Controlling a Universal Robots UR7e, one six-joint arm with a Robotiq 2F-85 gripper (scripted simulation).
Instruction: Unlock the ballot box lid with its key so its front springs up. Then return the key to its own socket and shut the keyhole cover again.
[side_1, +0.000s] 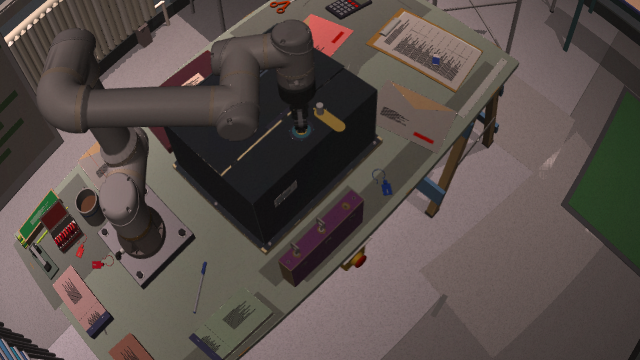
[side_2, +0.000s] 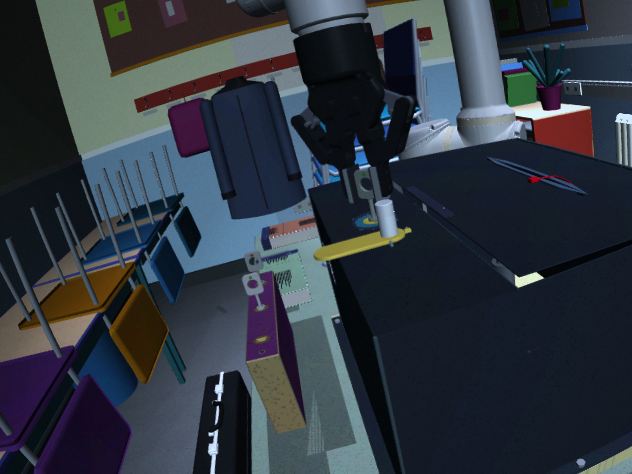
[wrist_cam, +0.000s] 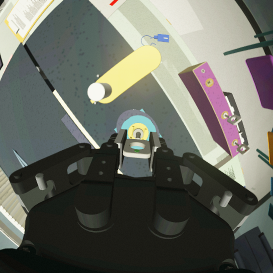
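The shaft of the key (wrist_cam: 136, 149) is hidden below its grey bow, which stands released between my open fingers (wrist_cam: 136, 150) directly over the yellow keyhole (wrist_cam: 137, 132) and its teal ring on top of the black ballot box (side_1: 280, 150). The yellow keyhole cover (wrist_cam: 130, 73) is swung aside, its white knob (side_2: 386, 218) standing just beside my fingers. The lid (side_2: 510, 204) has its front edge raised, with a pale gap under it. The purple key holder (side_1: 322, 235) lies on the table in front of the box, with two other keys standing in it and one socket (wrist_cam: 209, 83) empty.
The cover's knob stands close beside my fingers. A blue tag (side_1: 386, 186) lies past the right end of the key holder. An envelope (side_1: 415, 117), a clipboard (side_1: 425, 47), a pen (side_1: 200, 286) and papers lie around the box on the table.
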